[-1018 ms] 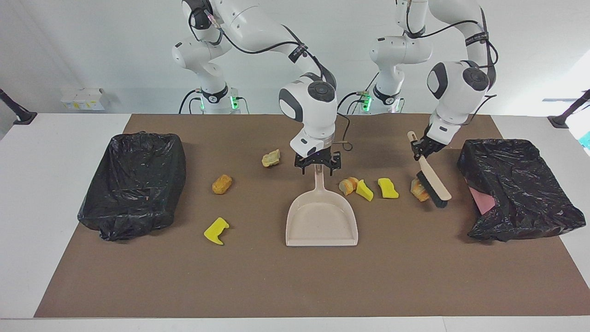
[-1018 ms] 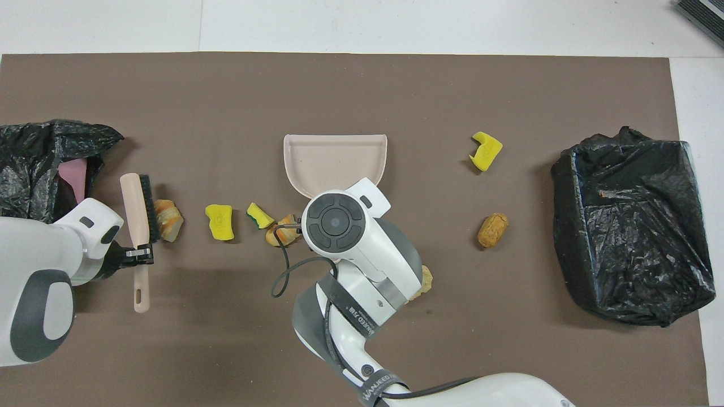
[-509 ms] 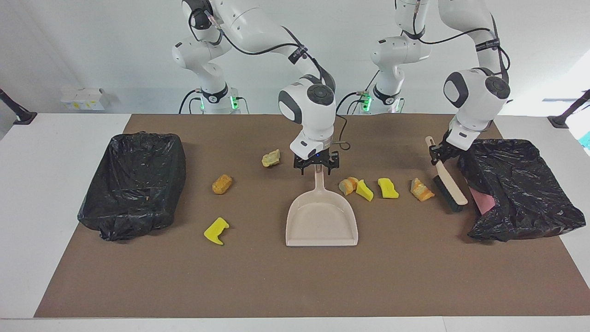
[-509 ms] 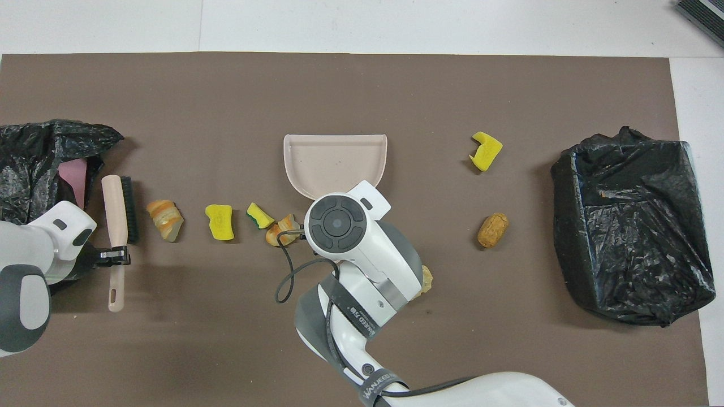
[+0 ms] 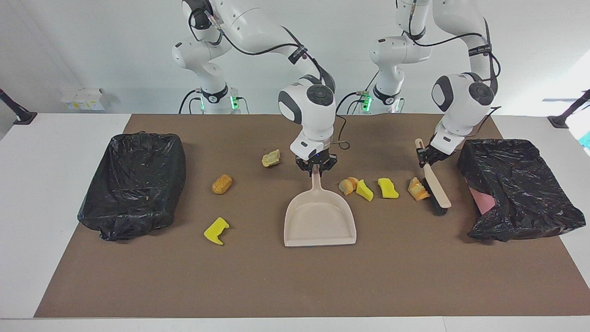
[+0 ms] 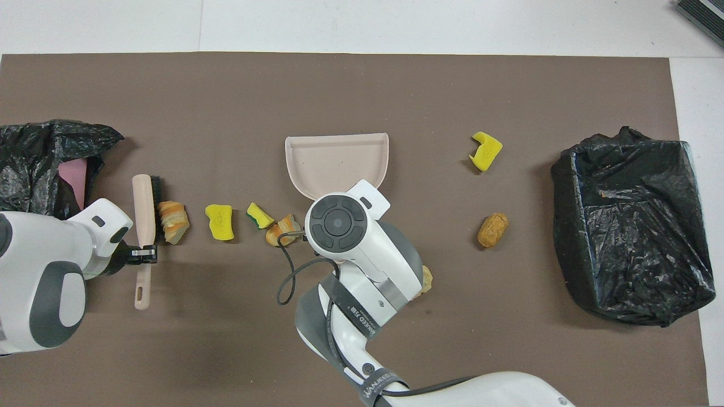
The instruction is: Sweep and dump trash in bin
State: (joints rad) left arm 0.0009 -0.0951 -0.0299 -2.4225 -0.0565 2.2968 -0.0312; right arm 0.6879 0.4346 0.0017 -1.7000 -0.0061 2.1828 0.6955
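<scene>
Toward the right arm's end of the table sits a black-lined bin point(image 5: 175, 166), open at the top, likely one place where the trash is to go. Three scraps lie loose on the brown mat point(image 5: 295, 286) between it and the dustpan point(image 5: 320, 221): a tan lump point(image 5: 221, 184), a yellow chunk point(image 5: 216, 230) farther from the robots, and a pale lump point(image 5: 271, 158) nearer to them. The right gripper point(image 5: 316, 168) has its fingers closed on the dustpan's handle, and the pan lies flat on the mat with its mouth turned away from the robots, probably gripped so it can be steadied or turned to receive the sweep. Beside the pan, toward the left arm's end, four scraps lie in a row: an orange bread piece point(image 5: 348, 185), a yellow wedge point(image 5: 364, 190), a yellow block point(image 5: 388, 188) and a striped bread lump point(image 5: 417, 189). The brush point(image 5: 435, 189) stands at the row's outer end, bristles down on the mat and touching or just beside the striped lump, its handle pinched in the left gripper point(image 5: 426, 154), placed, it seems, to push the row toward the pan. A second lined bin point(image 5: 521, 184) sits at the left arm's end.
</scene>
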